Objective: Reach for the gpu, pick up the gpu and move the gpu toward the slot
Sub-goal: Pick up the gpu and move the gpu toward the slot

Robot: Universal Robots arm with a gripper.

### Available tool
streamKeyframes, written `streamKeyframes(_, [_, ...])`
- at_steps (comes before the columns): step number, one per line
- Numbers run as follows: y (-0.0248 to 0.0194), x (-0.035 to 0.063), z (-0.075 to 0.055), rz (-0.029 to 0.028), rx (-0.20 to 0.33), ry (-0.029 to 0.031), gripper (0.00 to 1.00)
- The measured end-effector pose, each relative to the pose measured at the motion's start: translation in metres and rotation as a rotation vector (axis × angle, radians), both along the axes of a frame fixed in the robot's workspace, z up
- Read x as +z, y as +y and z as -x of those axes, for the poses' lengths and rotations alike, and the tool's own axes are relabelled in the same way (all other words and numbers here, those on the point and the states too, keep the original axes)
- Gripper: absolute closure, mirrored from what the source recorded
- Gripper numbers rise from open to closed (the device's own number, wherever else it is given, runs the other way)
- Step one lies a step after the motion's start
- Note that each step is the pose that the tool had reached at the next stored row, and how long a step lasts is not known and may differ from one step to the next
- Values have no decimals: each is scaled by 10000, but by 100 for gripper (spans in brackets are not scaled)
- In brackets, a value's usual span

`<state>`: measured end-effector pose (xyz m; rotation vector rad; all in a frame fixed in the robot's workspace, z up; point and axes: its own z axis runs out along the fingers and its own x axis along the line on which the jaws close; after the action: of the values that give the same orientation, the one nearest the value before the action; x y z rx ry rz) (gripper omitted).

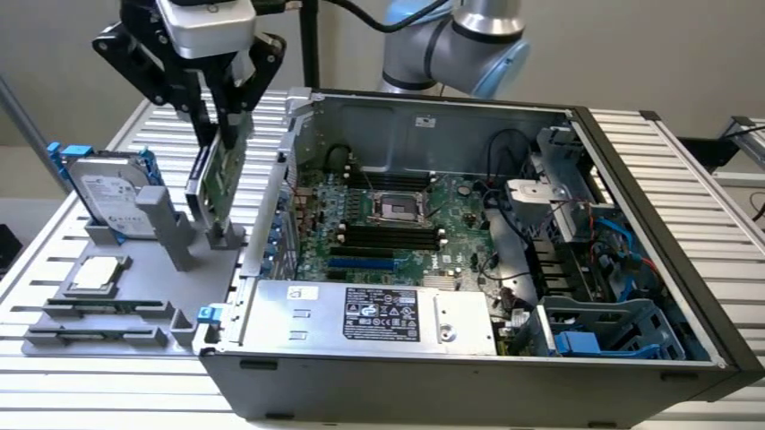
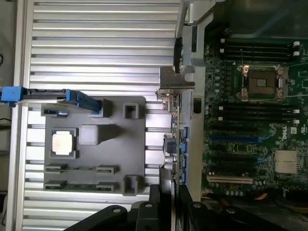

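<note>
Legible markings: almost none.
White lettering, seemingly "DELL", stands on the green motherboard (image 2: 269, 125) at its edge in the wrist view, though the letters are not sharp. The black-and-white printed label (image 1: 382, 313) on the silver metal power-supply box (image 1: 358, 315) carries rows of print and round certification marks, too small to read. The white sticker (image 1: 106, 190) on the silver boxy hard drive with blue rails (image 1: 110, 193) has print that cannot be made out either.
</note>
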<state>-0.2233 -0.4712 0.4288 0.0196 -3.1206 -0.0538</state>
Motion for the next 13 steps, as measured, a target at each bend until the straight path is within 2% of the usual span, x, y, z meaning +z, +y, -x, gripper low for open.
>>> streamKeyframes(2, [0,33,-92,-57,1,10,74])
streamKeyframes(6, [0,58,-274,-135,1,27,74])
streamKeyframes(13, [0,59,-590,-170,0,35,74])
